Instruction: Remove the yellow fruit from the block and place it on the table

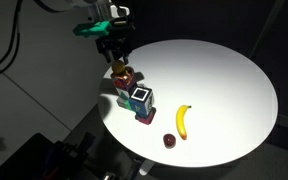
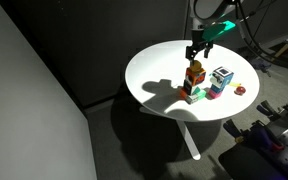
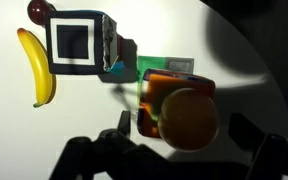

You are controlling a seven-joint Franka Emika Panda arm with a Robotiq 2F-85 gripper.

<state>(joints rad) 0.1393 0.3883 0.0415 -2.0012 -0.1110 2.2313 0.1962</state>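
Yellow fruit (image 3: 189,118) sits atop the block (image 3: 152,88) near the table (image 1: 224,80) edge; claw (image 3: 179,155) spread apart above.

The round fruit (image 3: 189,118) sits on the block (image 3: 147,105), banana (image 3: 36,68) well apart.

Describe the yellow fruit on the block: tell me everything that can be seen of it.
The yellow fruit is a small round ball, yellow-orange and smooth-looking, with no stem showing. It looks whole. It sits on the top face of the orange block, the only thing seen touching it, near the edge of the white table. The open hand hangs just above it, with a finger on either side. As far as the wrist view shows, the fingers are not gripping it.
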